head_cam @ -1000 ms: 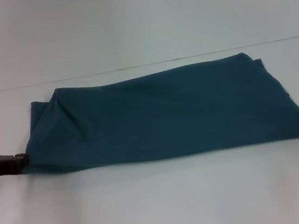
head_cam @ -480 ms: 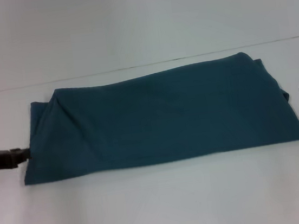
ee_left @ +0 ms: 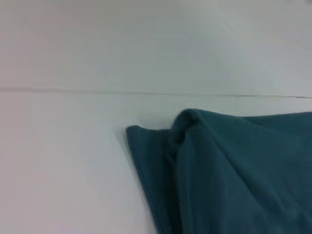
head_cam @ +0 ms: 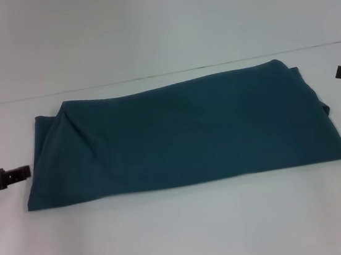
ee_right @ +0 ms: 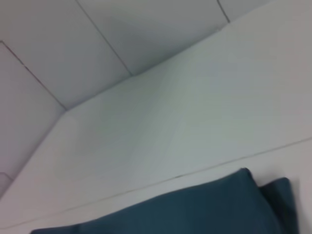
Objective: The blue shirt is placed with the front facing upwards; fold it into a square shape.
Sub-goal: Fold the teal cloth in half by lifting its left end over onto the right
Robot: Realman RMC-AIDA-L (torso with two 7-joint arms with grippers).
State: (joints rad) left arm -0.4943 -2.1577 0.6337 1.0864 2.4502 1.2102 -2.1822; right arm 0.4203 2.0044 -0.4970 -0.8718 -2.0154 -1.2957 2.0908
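The blue shirt (head_cam: pixel 183 132) lies folded into a wide flat rectangle in the middle of the white table (head_cam: pixel 183 231). Only plain teal cloth shows; its lettering and neck are hidden. My left gripper (head_cam: pixel 25 172) is just off the shirt's left edge near the front left corner, apart from the cloth. My right gripper (head_cam: pixel 339 72) is off the shirt's far right corner, raised and apart from it. The left wrist view shows a folded corner of the shirt (ee_left: pixel 234 170). The right wrist view shows its far edge (ee_right: pixel 195 209).
A seam in the table runs just behind the shirt, with more white table (head_cam: pixel 158 23) beyond. Bare table lies in front of the shirt and at both sides.
Both grippers were at the shirt's front corners a second ago. They have come off the cloth: the left drew back leftward, the right moved up and away. The shirt lies still.
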